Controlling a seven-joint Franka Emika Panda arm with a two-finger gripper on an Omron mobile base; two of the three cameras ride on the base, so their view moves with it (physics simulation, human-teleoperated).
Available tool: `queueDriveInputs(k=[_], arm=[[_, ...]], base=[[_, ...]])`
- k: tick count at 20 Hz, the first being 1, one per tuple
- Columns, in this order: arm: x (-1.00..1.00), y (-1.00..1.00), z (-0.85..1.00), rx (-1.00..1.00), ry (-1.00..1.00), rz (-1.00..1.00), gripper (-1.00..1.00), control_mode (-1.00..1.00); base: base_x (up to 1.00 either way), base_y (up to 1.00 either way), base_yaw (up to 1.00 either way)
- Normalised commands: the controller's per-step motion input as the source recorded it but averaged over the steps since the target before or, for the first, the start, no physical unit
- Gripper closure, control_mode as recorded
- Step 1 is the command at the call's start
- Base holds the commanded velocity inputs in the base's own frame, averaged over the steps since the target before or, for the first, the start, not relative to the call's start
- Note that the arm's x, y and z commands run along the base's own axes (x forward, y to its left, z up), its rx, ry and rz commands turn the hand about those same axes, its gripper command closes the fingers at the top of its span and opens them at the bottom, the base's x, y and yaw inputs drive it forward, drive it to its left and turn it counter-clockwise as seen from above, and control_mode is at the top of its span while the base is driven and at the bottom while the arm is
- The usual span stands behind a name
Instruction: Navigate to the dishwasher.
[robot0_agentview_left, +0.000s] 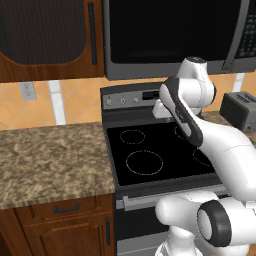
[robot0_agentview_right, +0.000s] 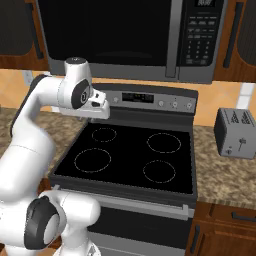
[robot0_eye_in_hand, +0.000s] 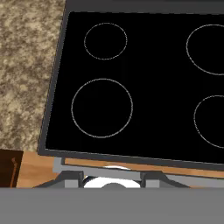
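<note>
The dishwasher is out of view. I am facing a stove with a black glass top and ring-marked burners. My arm is folded up over its left side, with the white hand hanging above the front left part of the stove. In the hand view my gripper looks straight down on the cooktop. Its two dark fingertips stand wide apart with nothing between them, so it is open.
A dark microwave hangs above the stove. Speckled granite counter runs to the left over brown wooden cabinet doors. A grey toaster sits on the counter to the right. A wall outlet is on the tan backsplash.
</note>
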Motion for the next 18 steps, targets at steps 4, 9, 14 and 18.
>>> queueDriveInputs(k=[4,9,14,18], arm=[[-0.53,-0.02,0.00,0.00,-0.10,0.00,-1.00,-1.00],[-0.99,0.00,0.00,-0.01,-0.26,0.00,-1.00,-1.00],[-0.72,0.00,0.00,0.00,-0.28,0.00,-1.00,-1.00],[-0.34,-0.01,0.06,0.00,-0.22,0.00,-1.00,-1.00]], base=[[0.00,0.00,0.00],[0.00,0.00,0.00],[0.00,0.00,0.00],[0.00,0.00,0.00]])
